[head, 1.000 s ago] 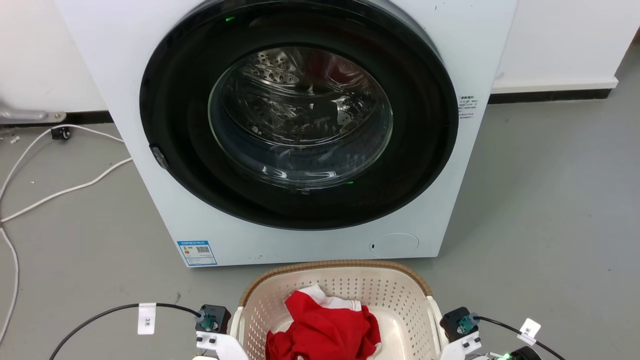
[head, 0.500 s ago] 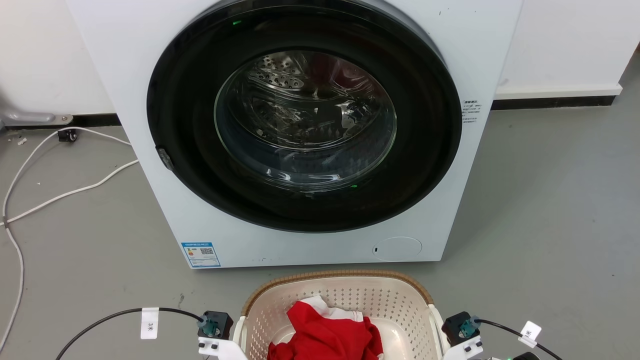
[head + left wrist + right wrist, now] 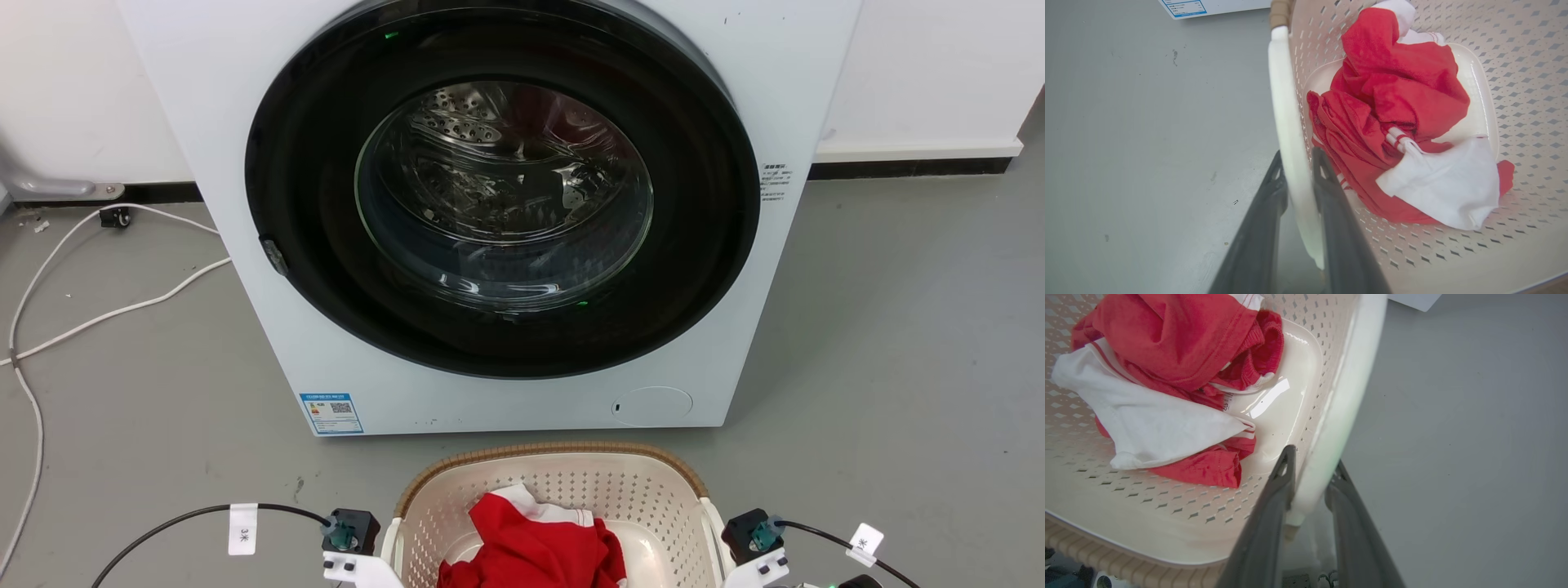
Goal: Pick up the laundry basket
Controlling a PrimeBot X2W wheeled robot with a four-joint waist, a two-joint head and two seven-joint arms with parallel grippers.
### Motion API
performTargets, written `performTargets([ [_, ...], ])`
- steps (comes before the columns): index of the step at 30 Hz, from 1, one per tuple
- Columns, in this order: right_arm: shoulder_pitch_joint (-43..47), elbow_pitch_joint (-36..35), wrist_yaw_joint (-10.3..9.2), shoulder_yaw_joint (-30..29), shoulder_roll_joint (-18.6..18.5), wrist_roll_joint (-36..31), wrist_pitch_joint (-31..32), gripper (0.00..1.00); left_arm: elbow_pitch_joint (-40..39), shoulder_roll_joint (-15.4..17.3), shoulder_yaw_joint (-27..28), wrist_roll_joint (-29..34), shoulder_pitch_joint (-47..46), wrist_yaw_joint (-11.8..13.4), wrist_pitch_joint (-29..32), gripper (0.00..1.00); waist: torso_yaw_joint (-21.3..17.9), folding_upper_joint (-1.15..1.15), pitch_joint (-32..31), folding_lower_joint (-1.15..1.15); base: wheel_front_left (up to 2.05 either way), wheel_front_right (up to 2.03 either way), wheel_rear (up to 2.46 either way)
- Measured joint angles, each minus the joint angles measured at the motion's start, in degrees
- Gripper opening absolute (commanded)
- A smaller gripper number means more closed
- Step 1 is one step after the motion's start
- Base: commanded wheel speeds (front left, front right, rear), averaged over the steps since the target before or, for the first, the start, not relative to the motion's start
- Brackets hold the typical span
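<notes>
- One laundry basket (image 3: 555,450): cream, perforated walls, brown woven-look rim, just in front of one washing machine (image 3: 506,404).
- One heap of red and white clothing (image 3: 531,551) inside it.
- Two grippers: left gripper (image 3: 1298,155) pinches the left white handle (image 3: 1286,102); right gripper (image 3: 1314,458) pinches the right white handle (image 3: 1351,388).

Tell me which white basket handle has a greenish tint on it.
The right handle, clamped in the right tool: a faint green cast runs along it. The left handle, in the left tool, is plain white.
</notes>
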Motion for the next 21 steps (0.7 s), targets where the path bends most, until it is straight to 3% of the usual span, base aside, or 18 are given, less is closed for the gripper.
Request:
performTargets([
  [21,0.0,0.0,0.0,-0.3,0.1,-0.1,0.4,0.0,0.0,0.2,-1.3,-1.9,0.0,0.0,-0.1,0.0,0.1,0.0,0.1,0.0,0.0,0.0,0.0],
])
